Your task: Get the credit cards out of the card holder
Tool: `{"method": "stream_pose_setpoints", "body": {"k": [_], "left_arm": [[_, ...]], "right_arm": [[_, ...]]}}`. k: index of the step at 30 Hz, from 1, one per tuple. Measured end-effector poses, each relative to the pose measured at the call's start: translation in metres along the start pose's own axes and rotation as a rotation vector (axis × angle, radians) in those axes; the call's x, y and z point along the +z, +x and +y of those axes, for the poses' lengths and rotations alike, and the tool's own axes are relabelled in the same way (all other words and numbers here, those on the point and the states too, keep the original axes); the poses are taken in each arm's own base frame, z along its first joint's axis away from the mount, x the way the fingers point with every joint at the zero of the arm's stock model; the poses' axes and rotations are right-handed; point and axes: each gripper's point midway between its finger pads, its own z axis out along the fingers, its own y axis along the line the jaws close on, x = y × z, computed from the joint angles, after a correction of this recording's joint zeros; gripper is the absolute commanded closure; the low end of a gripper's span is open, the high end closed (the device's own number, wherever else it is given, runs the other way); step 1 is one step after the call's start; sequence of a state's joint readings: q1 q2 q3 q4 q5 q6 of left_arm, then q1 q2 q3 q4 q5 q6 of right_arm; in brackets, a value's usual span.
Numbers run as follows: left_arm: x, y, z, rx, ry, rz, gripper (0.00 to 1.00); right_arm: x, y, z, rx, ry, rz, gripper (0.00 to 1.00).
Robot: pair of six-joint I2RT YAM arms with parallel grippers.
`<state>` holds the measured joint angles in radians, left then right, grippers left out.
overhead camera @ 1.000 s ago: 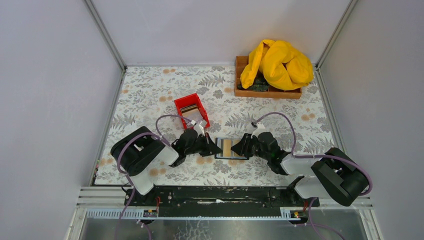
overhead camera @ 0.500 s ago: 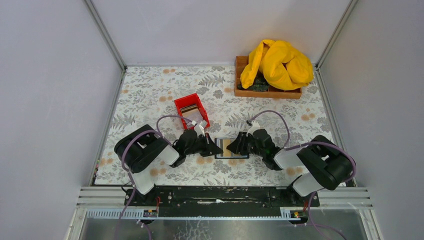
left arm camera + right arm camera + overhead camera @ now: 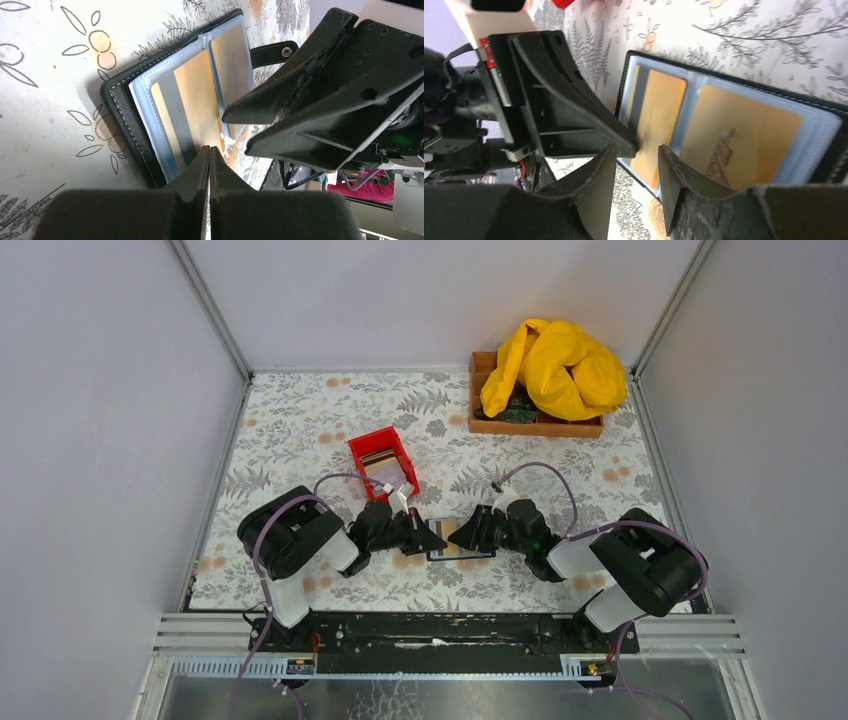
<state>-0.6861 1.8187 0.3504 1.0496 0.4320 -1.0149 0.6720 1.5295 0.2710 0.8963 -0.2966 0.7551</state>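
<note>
The card holder (image 3: 462, 540) is laid open, inner faces up, on the floral tablecloth (image 3: 300, 420), directly between the two claws. The left gripper (image 3: 209, 150) is seen fully shut, nothing being held between its fingers. Its joined tips are pressed against the clear sleeve at the holder's nearer page, just ahead of them. In that sleeve a gold card with a dark stripe (image 3: 192, 105) is kept. A second gold card (image 3: 232, 65) is kept in the page beyond it, nearer the right gripper (image 3: 638, 148). The right gripper's jaws are held partly apart and are empty. They are placed over the striped card's page, with the left gripper's tip seen between them. Whether the sleeve is touched by them cannot be told. A closing strap with a snap (image 3: 272, 50) is seen on the holder's far side, under the right claw. Behind the left claw a small red bin (image 3: 365, 445) with cards in it is found. Well beyond the right claw a wooden tray (image 3: 535, 426) is covered by a yellow cloth (image 3: 555, 365).
</note>
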Motion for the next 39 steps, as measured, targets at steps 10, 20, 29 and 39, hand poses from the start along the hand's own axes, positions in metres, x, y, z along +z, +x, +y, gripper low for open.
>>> {"method": "stream_pose_setpoints", "body": {"k": [10, 20, 29, 39], "left_arm": [[-0.004, 0.002, 0.001, -0.011, 0.006, 0.003, 1.00], [-0.022, -0.008, -0.015, 0.035, -0.011, -0.031, 1.00], [-0.022, -0.004, 0.004, 0.044, -0.097, -0.013, 1.00], [-0.022, -0.004, 0.013, 0.057, -0.140, -0.012, 1.00]], "right_arm": [[-0.001, 0.001, 0.018, 0.031, -0.088, 0.011, 0.57], [-0.005, 0.005, 0.012, 0.030, -0.058, 0.019, 0.57], [-0.013, -0.004, 0.016, -0.005, -0.042, -0.012, 0.57], [-0.016, -0.003, 0.010, -0.016, -0.010, -0.008, 0.57]]}}
